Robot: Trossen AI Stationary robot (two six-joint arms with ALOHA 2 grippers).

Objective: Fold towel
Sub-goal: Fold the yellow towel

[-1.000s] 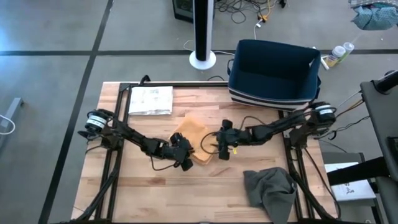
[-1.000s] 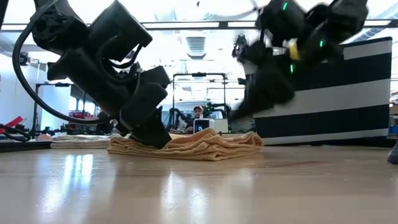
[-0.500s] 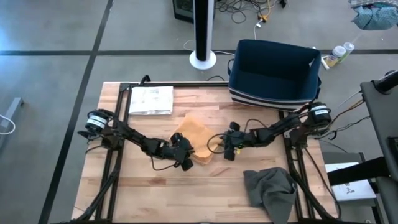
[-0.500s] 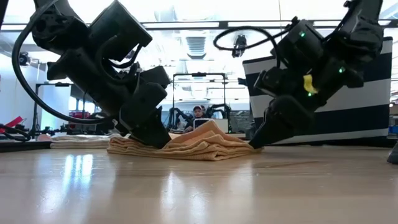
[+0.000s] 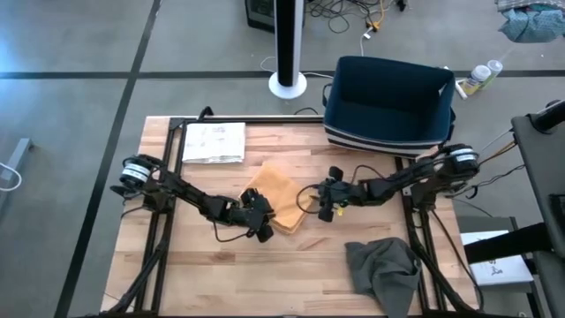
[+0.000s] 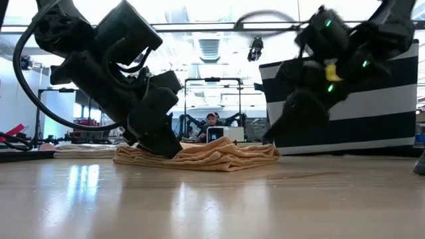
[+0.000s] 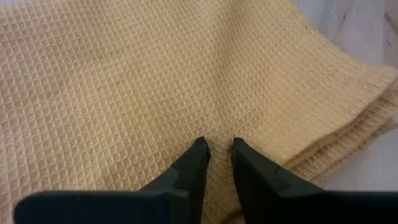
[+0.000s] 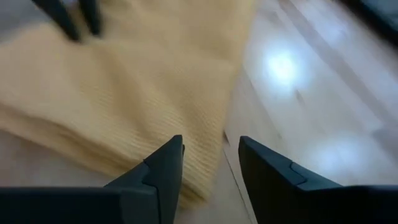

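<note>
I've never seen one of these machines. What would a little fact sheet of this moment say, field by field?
Job: folding a towel
Towel: yellow towel, folded into a layered stack at mid-table
Left hand: left hand, tips pressed down on the yellow towel, fingers close together with a little cloth between them
Right hand: right hand, fingers apart, holding nothing, just above the table at the towel's edge
Other cloth: grey cloth, crumpled at the table's near right corner
Behind: dark blue bin at the table's far edge; folded white cloth at the far left
</note>
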